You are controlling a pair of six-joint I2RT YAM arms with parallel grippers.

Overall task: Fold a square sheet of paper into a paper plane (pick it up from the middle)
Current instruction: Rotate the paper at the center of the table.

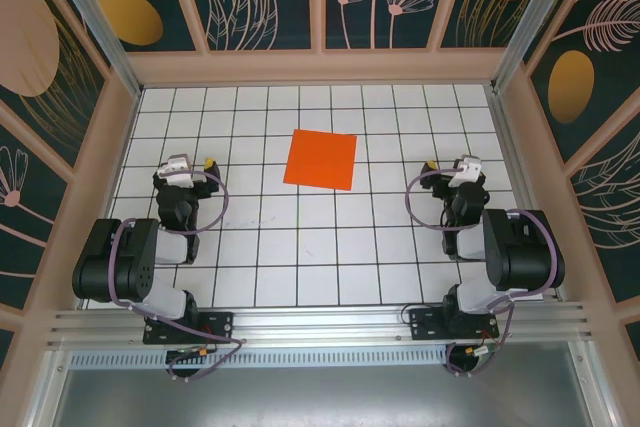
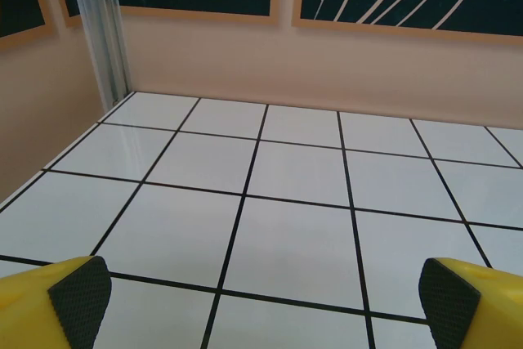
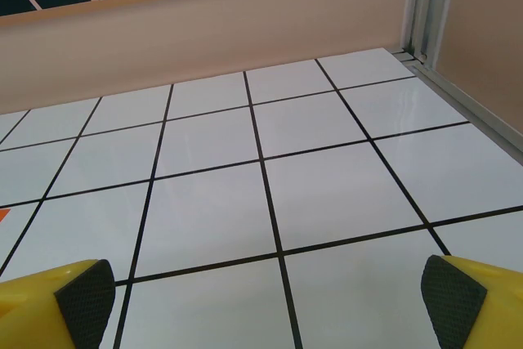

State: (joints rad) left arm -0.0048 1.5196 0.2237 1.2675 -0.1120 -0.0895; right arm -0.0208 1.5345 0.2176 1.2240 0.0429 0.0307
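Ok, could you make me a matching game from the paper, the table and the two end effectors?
Things:
1. square sheet of paper
2. left end effector
3. right end effector
4. table

Descriptions:
a. open, to the right of the sheet
b. white tiles with black lines
c. orange, lying flat and unfolded
d. open, to the left of the sheet

Pairs: 1-c, 2-d, 3-a, 4-b.

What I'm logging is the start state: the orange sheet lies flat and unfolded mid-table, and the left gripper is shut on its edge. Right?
Not quite. The left gripper is open and apart from the orange sheet: the left wrist view shows its fingers spread over bare tiles. The sheet does lie flat and unfolded mid-table.
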